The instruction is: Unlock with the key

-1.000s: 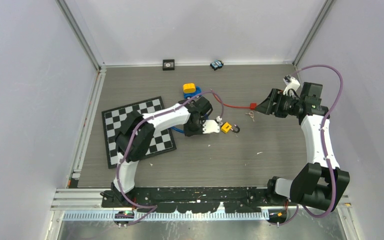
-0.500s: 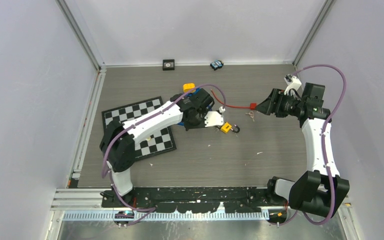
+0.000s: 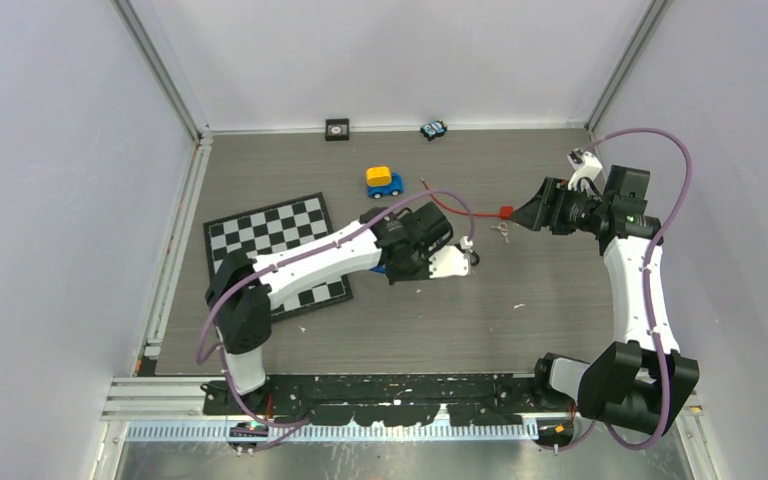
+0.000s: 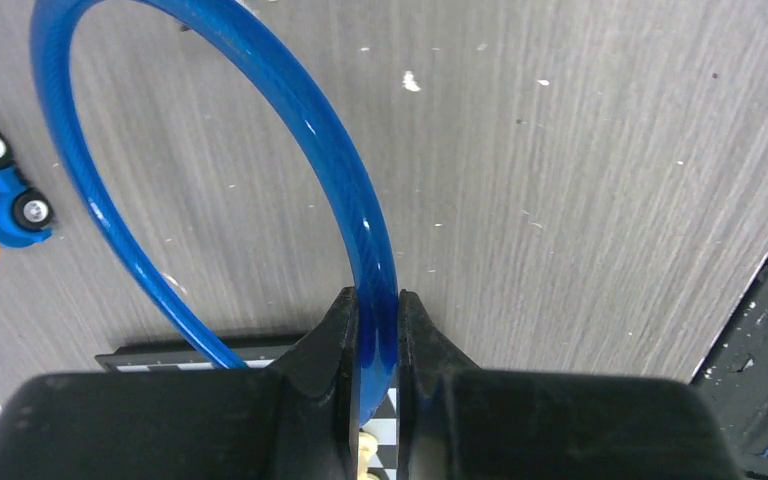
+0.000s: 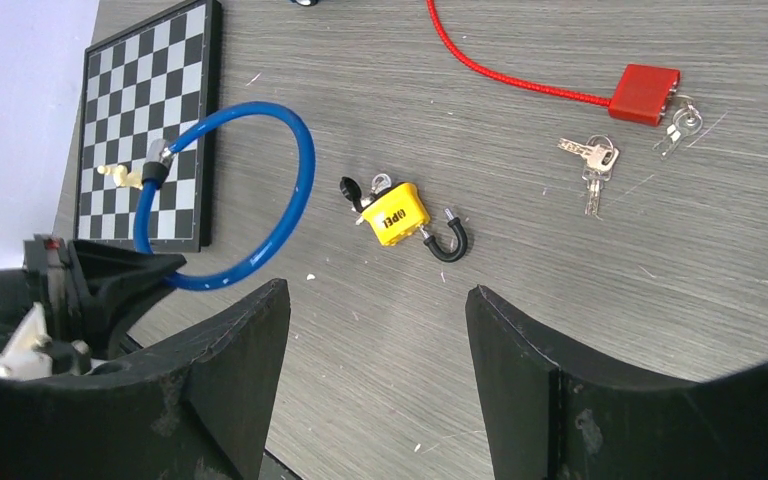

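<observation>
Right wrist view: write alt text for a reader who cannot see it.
A yellow padlock lies on the grey table between the open jaws. Keys and a red lock lie to its right; a blue cable loop and a chessboard lie left.

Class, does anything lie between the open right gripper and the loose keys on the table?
Nothing visible does. The right gripper hovers open above bare table short of the keys; the red lock lies just beyond them, the yellow padlock apart.
</observation>
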### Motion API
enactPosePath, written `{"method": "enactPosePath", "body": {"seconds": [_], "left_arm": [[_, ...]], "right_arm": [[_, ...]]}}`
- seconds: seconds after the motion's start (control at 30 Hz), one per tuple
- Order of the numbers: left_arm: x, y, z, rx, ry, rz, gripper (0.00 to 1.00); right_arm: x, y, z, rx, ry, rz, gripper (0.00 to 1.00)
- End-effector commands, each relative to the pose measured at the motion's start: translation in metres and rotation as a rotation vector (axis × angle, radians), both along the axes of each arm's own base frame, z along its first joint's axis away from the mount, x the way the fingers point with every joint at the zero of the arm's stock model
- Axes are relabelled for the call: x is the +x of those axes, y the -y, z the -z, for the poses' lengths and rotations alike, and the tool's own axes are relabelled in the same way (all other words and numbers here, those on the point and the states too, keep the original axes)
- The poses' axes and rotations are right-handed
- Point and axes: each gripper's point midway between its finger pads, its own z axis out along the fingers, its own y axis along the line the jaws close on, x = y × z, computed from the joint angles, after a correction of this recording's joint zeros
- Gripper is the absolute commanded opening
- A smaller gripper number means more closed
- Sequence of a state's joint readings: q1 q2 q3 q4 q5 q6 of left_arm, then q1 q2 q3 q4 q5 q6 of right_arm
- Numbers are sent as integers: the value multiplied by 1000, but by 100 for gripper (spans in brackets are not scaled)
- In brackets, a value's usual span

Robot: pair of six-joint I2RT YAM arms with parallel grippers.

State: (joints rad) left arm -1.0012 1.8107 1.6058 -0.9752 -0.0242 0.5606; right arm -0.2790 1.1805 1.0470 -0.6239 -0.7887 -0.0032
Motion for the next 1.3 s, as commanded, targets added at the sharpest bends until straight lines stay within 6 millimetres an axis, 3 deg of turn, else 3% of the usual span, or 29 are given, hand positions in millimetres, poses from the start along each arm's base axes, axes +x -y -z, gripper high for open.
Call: {"method": "enactPosePath", "body": {"seconds": [0.0, 0.23, 0.37, 0.6, 0.93, 1.27], "left_arm": [[-14, -2, 12, 59, 33, -10, 0], [-51, 1, 37, 97, 10, 59, 0], [-60, 6, 55, 102, -25, 78, 0], [-70, 22, 74, 122, -42, 96, 5], [-94, 38, 87, 158, -83, 136, 25], [-97, 44, 75, 151, -83, 138, 40]], "right_arm": [[-1, -1, 0, -6, 15, -41, 70], [-1, 7, 12, -72, -18, -43, 70], [7, 12, 27, -156, -59, -18, 70], [26, -1, 54, -315, -123, -50, 68], [47, 10, 78, -367, -190, -40, 66], [59, 12, 88, -373, -211, -47, 66]]}}
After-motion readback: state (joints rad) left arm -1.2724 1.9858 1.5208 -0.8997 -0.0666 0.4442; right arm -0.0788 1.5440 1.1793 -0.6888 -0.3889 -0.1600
